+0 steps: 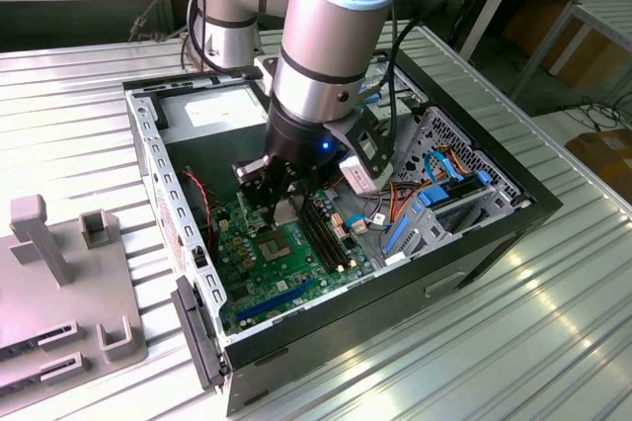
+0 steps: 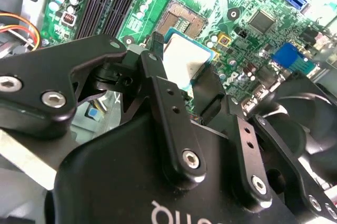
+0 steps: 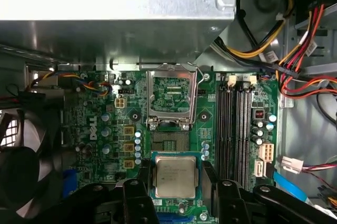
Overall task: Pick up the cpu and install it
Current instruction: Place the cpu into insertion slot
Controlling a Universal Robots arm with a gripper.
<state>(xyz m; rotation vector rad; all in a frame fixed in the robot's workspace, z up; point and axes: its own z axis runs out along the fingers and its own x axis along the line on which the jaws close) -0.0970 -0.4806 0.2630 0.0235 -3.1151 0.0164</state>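
Note:
The cpu [image 3: 174,177], a thin square chip with a pale silver-tan face, sits between the two black fingers [image 3: 143,177] of my gripper [image 3: 175,180], which is shut on it. It hangs just above the green motherboard [image 3: 95,129], beside the open socket [image 3: 169,142], whose metal frame [image 3: 171,94] is flipped up. In the second wrist view the cpu [image 2: 185,58] is level between the fingers [image 2: 158,79], close to the bare socket [image 2: 181,19]. In the exterior view the gripper [image 1: 274,209] reaches down into the open computer case [image 1: 150,159].
Black memory slots [image 3: 235,124] run beside the socket. A black fan [image 3: 21,150], a metal power supply box [image 3: 116,13] and loose coloured cables [image 3: 295,77] crowd the board. A grey fixture [image 1: 59,283] stands on the ribbed table at the exterior view's left.

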